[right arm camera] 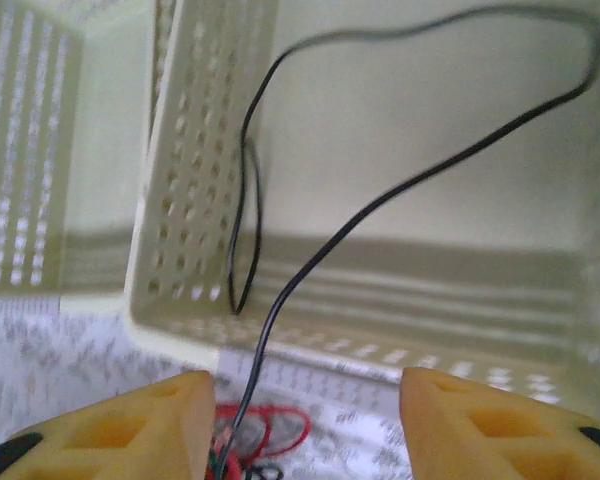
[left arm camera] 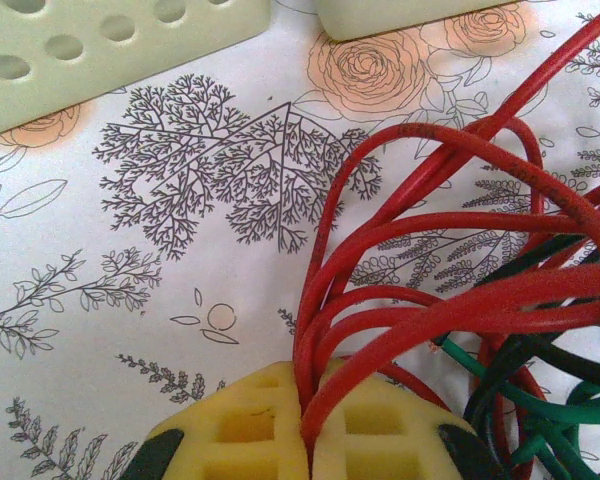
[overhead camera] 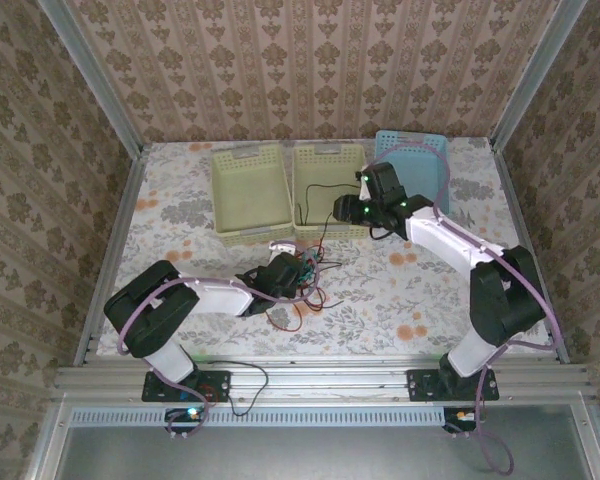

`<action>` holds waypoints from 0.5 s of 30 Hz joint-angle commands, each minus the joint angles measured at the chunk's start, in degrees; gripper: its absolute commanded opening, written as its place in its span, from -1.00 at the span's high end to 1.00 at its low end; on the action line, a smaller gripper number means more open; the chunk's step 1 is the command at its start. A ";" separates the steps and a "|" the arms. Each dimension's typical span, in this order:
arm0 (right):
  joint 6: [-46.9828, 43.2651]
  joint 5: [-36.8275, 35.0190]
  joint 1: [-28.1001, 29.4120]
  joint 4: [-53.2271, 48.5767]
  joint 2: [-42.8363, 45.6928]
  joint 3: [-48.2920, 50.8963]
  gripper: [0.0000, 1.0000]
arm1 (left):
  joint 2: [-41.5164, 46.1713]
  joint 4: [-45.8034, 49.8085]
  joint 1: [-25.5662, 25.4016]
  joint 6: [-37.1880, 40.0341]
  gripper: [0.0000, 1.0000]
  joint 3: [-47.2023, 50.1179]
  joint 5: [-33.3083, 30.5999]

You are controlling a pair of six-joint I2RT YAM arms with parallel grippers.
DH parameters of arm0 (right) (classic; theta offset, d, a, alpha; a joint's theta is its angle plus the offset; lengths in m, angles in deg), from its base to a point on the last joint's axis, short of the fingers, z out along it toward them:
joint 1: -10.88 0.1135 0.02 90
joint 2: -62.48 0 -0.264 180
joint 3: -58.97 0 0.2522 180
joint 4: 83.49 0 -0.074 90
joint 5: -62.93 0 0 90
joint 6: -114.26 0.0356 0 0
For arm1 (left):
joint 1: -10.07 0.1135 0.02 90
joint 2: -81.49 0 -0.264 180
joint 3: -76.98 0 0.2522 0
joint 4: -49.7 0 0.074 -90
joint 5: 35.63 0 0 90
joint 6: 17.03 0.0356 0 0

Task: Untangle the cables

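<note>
1. At the left gripper (left arm camera: 305, 428): fully closed on several strands of the red cable (left arm camera: 430, 250), pinched between the yellow pads (left arm camera: 242, 430).
2. At the right gripper (right arm camera: 305, 400): wide open and holding nothing. Hanging over the near wall of the middle basket (right arm camera: 185, 200), with the black cable (right arm camera: 400, 190) passing down between the jaws, close to one finger but not gripped.
3. For the cables (overhead camera: 305, 285): lying as one knot on the flowered tablecloth (overhead camera: 180, 230), just in front of the baskets and touching the left gripper. Green cable (left arm camera: 520, 405) and black woven under the red. One black length looped inside the middle basket and running over its wall back to the knot.
4. Risk when pulling with the left gripper: likely to tighten the knot rather than open it, because of many red loops clamped at once.
5. Risk when carrying the knot away: likely to drag the black length out of the basket, or to shift the light basket, because of that one joined strand.
6. Risk when closing the right gripper: possible to catch the basket rim instead of the thin cable, because of the little gap between them.
7. Room for moving: open tablecloth to the right of the knot and toward the arm bases. Blocked on the far side by the left basket (overhead camera: 242, 232), the middle one and the blue basket (overhead camera: 405, 137). Narrow on the left, beside the left arm.
</note>
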 commanded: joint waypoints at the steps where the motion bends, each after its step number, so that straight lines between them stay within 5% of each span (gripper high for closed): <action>1: 1.50 8.88 1.28 1.20 0.14 3.37 0.08 | -0.99 5.88 -0.43 0.01 1.00 0.90 1.01; 15: 13.84 15.28 1.45 19.39 -4.84 10.14 0.38 | 3.80 9.45 -1.90 -0.23 1.00 4.26 3.48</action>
